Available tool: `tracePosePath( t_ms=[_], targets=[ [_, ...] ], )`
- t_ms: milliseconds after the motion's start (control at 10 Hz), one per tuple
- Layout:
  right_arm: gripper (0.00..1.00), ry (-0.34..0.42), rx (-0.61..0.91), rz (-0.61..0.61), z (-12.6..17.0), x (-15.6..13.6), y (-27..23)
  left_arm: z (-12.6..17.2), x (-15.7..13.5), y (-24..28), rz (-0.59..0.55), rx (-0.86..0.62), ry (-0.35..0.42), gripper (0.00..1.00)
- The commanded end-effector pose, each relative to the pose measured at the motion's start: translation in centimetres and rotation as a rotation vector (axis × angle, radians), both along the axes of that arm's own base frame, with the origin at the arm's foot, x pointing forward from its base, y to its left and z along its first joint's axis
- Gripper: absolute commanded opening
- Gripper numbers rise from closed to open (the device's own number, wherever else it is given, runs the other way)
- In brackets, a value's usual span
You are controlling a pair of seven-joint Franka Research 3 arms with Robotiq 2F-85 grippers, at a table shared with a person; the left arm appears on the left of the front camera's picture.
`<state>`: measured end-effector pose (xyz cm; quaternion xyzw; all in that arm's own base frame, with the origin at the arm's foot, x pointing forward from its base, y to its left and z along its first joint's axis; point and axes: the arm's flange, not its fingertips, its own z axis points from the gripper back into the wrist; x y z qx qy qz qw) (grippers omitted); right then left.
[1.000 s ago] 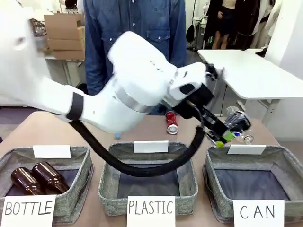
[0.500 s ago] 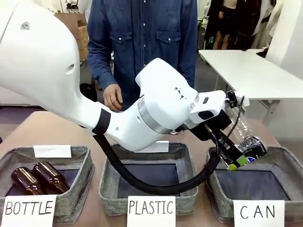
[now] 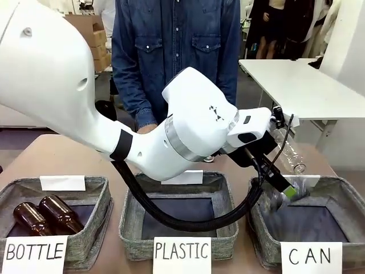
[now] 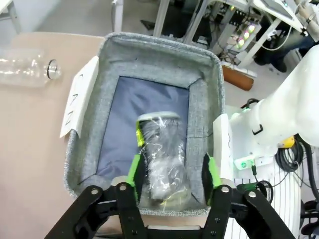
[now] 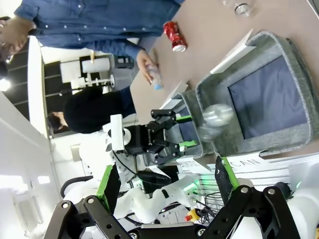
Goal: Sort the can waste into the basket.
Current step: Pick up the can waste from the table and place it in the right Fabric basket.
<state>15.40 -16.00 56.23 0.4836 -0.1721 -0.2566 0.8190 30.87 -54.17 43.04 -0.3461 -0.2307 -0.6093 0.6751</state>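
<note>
Grip on the black can [image 4: 160,154] (blurred) was released since half a second before: left gripper [image 4: 171,162] stood spread, can in the air over the basket [image 4: 154,50].

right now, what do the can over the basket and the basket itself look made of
The can: thin metal, likely aluminium, glossy dark body with a silver end rim, though blurred. The basket: matte grey woven fabric, weave showing on soft walls.

BOTTLE basket [image 3: 96,227] L, PLASTIC basket [image 3: 130,225] mid, CAN basket [image 3: 343,197] R; can [image 4: 162,149] over it, betw. fingers [image 4: 133,175] of L gripper [image 4: 172,172].
</note>
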Motion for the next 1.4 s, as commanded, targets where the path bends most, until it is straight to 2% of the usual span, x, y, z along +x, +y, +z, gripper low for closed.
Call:
tracePosePath(
  t_ms=[0, 300, 400, 600, 700, 800, 1000, 1300],
  targets=[
    [1.0, -0.023, 0.004, 0.002, 0.0, 0.2, -0.4, 0.1, -0.2, 0.1, 0.019, 0.001, -0.02, 1.0],
    [1.0, -0.023, 0.004, 0.002, 0.0, 0.2, -0.4, 0.7, 0.3, 0.8, 0.037, -0.013, -0.013, 1.0],
    [1.0, -0.023, 0.004, 0.002, 0.0, 0.2, -0.4, 1.2, 0.6, 1.2, 0.048, -0.025, 0.005, 1.0],
    [1.0, 0.0, 0.001, -0.001, 0.0, 0.0, 0.0, 3.0, 1.1, 3.4, 0.106, 0.044, 0.087, 1.0],
    [1.0, 0.018, -0.022, 0.037, -0.1, 0.4, 0.4, 4.1, 1.2, 5.6, 0.121, 0.051, 0.108, 1.0],
    [1.0, 0.017, -0.031, 0.061, -0.1, 1.2, 0.9, 4.9, 1.4, 9.0, 0.143, 0.101, 0.182, 1.0],
    [1.0, 0.049, -0.042, 0.116, -0.2, 3.0, 2.3, 7.2, 2.6, 16.7, 0.204, 0.178, 0.279, 1.0],
    [1.0, 0.065, -0.061, 0.263, 0.1, 7.8, 6.9, 9.1, 2.6, 28.4, 0.274, 0.213, 0.465, 1.0]
  ],
)
